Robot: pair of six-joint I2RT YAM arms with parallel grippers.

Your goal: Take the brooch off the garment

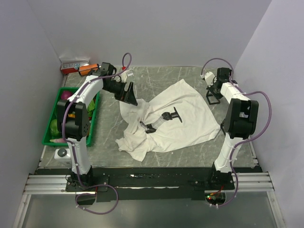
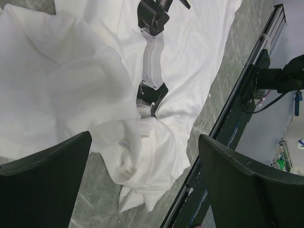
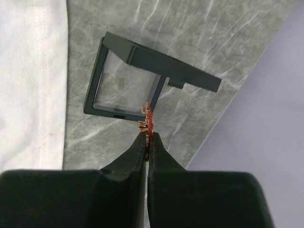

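Note:
The tiny orange-gold brooch (image 3: 147, 118) is pinched in the tips of my right gripper (image 3: 147, 134), which is shut on it. It hangs just over the near edge of a small open black display box (image 3: 142, 57) at the table's back right. The white garment (image 1: 185, 118) lies crumpled in the middle of the table, and its edge (image 3: 28, 80) shows to the left of the box. My left gripper (image 1: 128, 95) hovers open over the garment's back left corner, and folds of cloth (image 2: 71, 95) lie below its wide-apart fingers (image 2: 47, 166).
A black and clear clamp-like tool (image 1: 161, 121) rests on the garment. A green basket (image 1: 47, 137) with produce stands at the left edge. An orange-and-black cylinder (image 1: 88, 70) and a red-and-white box (image 1: 71, 65) sit in the back left corner. Walls close in on both sides.

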